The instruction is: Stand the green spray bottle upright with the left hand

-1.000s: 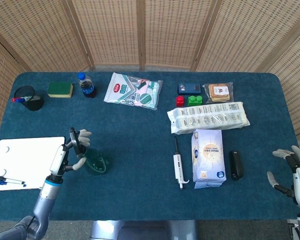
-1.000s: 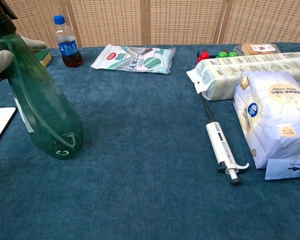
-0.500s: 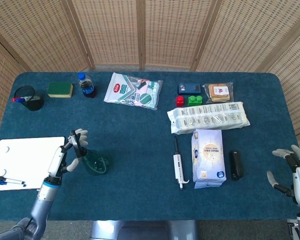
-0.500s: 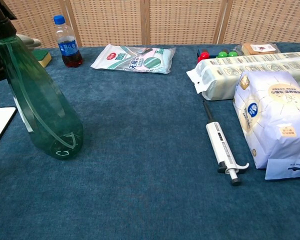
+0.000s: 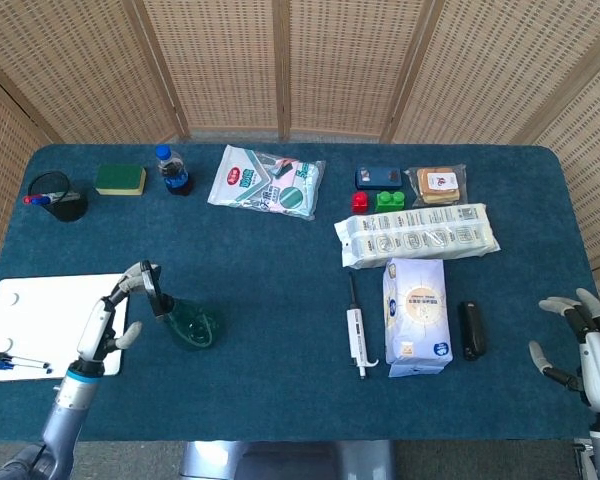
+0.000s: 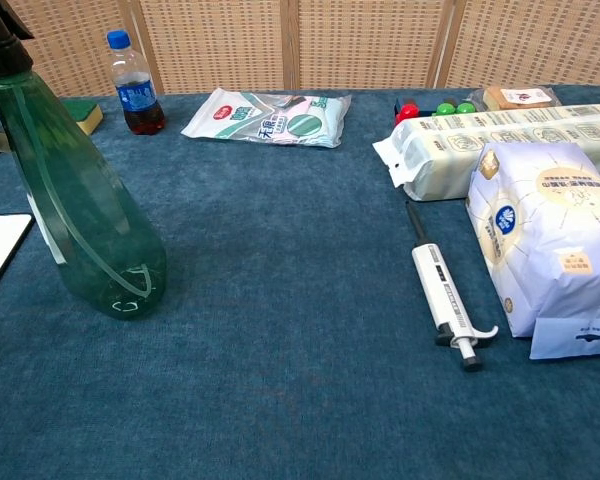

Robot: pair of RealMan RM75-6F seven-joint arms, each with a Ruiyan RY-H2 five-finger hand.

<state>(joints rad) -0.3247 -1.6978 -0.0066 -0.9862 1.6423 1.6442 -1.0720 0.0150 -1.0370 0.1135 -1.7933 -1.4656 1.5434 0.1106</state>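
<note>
Left robot hand of mine is just beside the green spray bottle, on its left, with fingers apart and holding nothing. One fingertip reaches near the bottle's black top, but I cannot tell if it touches. The green spray bottle stands upright on the blue desk, just right of the white board. Far to the right of the bottle lie a white pipette and a white bag. Behind the bottle, at the back of the desk, is a small drink bottle. My right robot hand is far from the bottle, over the right end of the desk, fingers spread and empty.
</note>
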